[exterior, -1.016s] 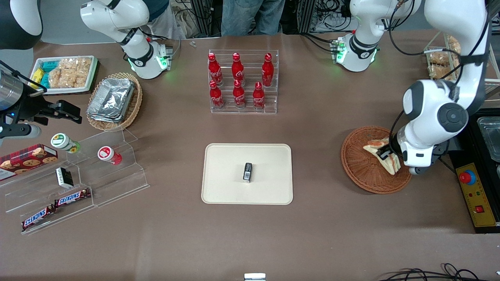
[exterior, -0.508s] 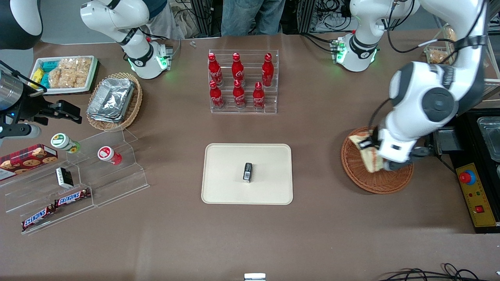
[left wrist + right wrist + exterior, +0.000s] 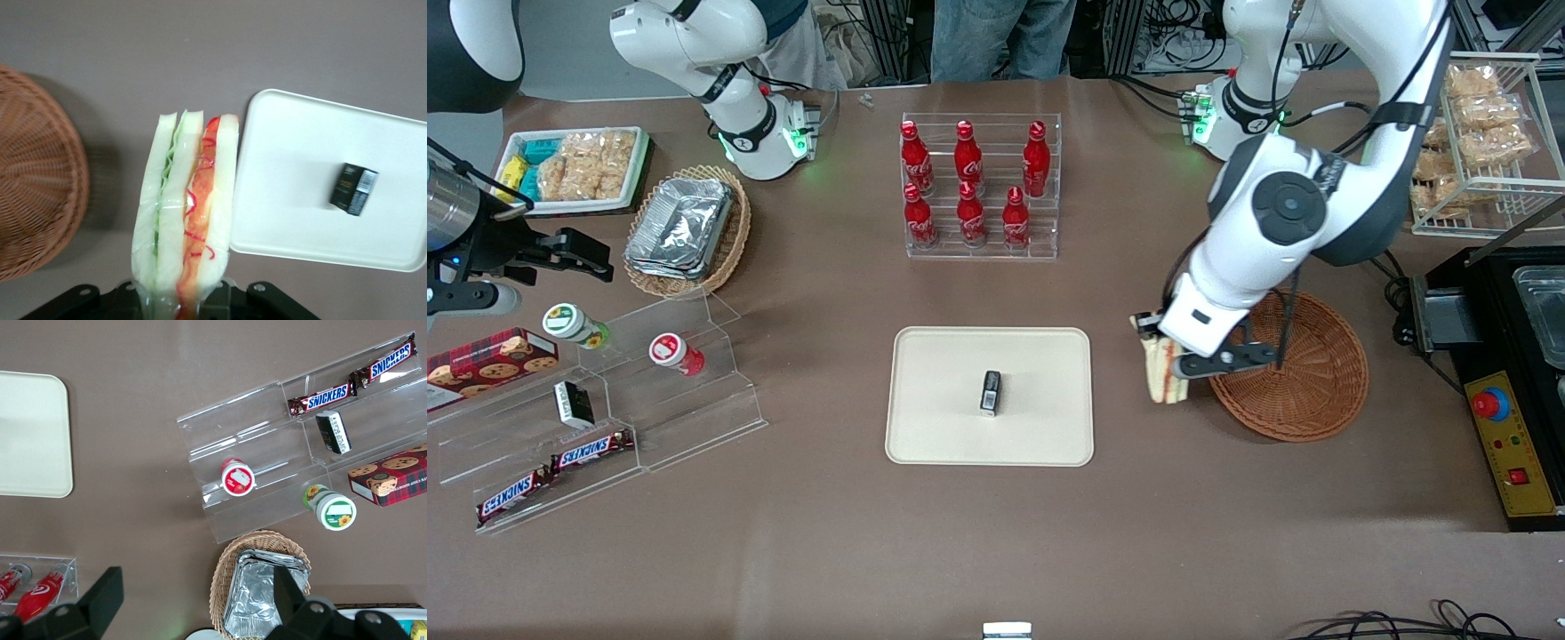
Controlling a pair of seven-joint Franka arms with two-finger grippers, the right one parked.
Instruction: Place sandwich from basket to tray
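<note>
From the front, the pincer (image 3: 1161, 363) is hanging above the brown counter (image 3: 996, 533), in the gap between the tray (image 3: 925, 427) and the basket (image 3: 1307, 382). It is clamping the sandwich (image 3: 1161, 373), which is dangling clear of the basket's rim and not touching the counter. The sandwich is showing as a pale wedge with a reddish stripe, held on edge. A small dark box (image 3: 991, 392) is lying near the middle of the tray. The basket is sitting with nothing in it that I can see.

Through the left wrist camera, the pincer (image 3: 180, 301) is closing tight on the narrow end of the sandwich (image 3: 187, 220), its black fingers (image 3: 267, 303) peeking out either side. The sandwich is standing out from the grip with its cut face showing: white bread slices, a green leafy layer, and an orange-red filling with red shreds. Under it the counter (image 3: 200, 53) is showing, with the basket (image 3: 33, 180) on one side and the tray (image 3: 300, 200) on the other; the sandwich's edge is overlapping the tray's corner in this view. The dark box (image 3: 353, 189) is lying on the tray.

The right wrist camera is catching one end of the tray (image 3: 33, 440).
</note>
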